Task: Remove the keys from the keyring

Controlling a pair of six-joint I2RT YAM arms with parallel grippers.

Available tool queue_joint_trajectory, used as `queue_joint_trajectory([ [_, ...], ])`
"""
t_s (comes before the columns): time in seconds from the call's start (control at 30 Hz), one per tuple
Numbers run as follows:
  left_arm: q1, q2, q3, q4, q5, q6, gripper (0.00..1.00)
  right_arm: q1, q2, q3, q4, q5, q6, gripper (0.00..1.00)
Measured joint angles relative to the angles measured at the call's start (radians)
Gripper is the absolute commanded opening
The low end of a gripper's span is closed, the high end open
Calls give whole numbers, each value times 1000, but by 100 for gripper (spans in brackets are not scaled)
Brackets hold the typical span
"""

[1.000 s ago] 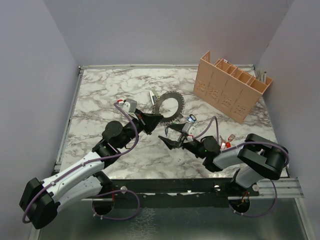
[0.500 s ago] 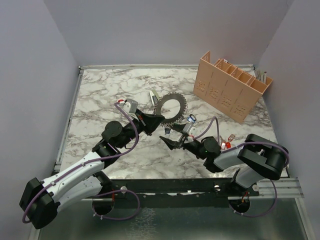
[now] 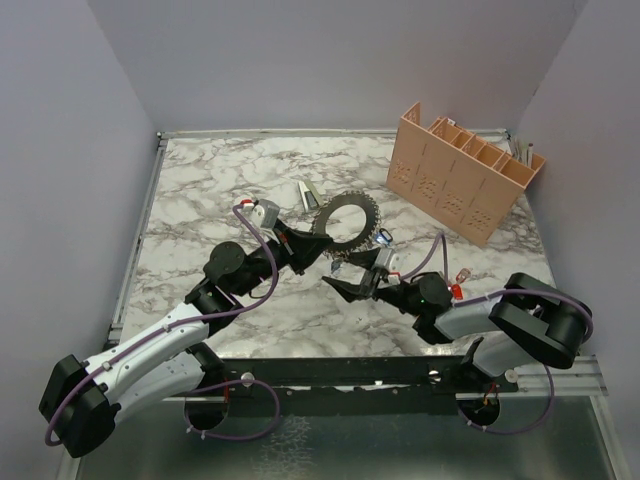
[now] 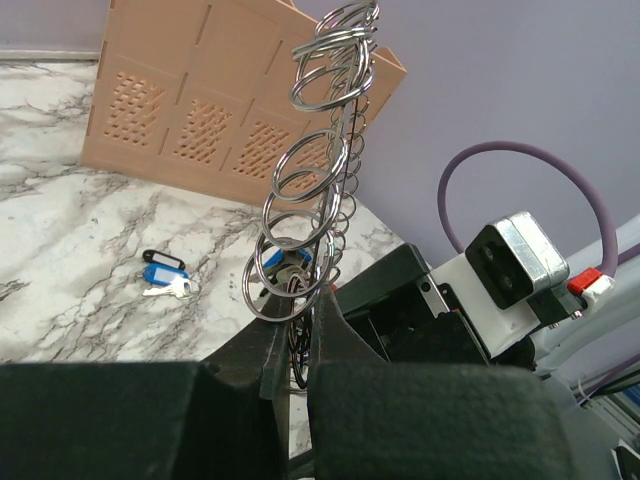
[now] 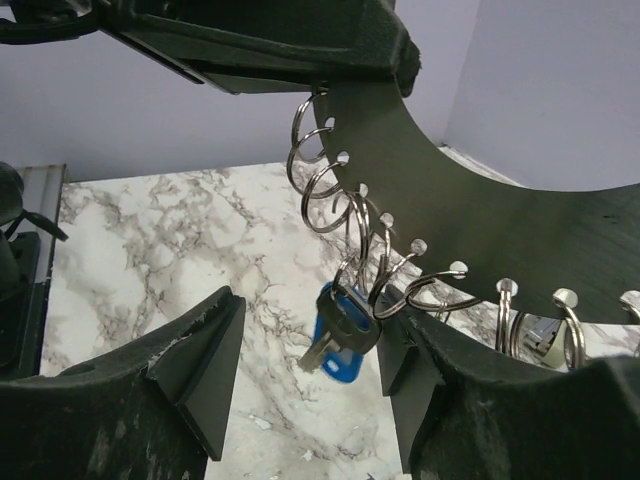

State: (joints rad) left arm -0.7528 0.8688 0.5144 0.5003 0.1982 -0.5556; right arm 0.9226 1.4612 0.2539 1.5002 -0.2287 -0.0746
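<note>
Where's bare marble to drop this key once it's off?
Bare: the far-left table, from its left rail to the small silver piece beside the keyring; also the near strip between both arms. Crowded: around the keyring, and by the peach rack and red-tagged bunch.

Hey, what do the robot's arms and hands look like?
The left arm and right arm have pale grey links and black joints, with looping purple cables. The left hand and right hand are black and two-fingered.
</note>
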Motion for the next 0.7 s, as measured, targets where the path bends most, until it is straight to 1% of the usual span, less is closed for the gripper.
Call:
queue_joint_trajectory([
  [0.27, 0, 0, 0, 1, 0, 0, 0, -2, 0, 0, 0, -51, 18, 51],
  [0.33, 0, 0, 0, 3, 0, 0, 0, -2, 0, 0, 0, -59, 22, 51],
  [0.7, 0, -2, 0, 8, -2, 0, 0, -2, 7, 0, 2, -67, 36, 38],
])
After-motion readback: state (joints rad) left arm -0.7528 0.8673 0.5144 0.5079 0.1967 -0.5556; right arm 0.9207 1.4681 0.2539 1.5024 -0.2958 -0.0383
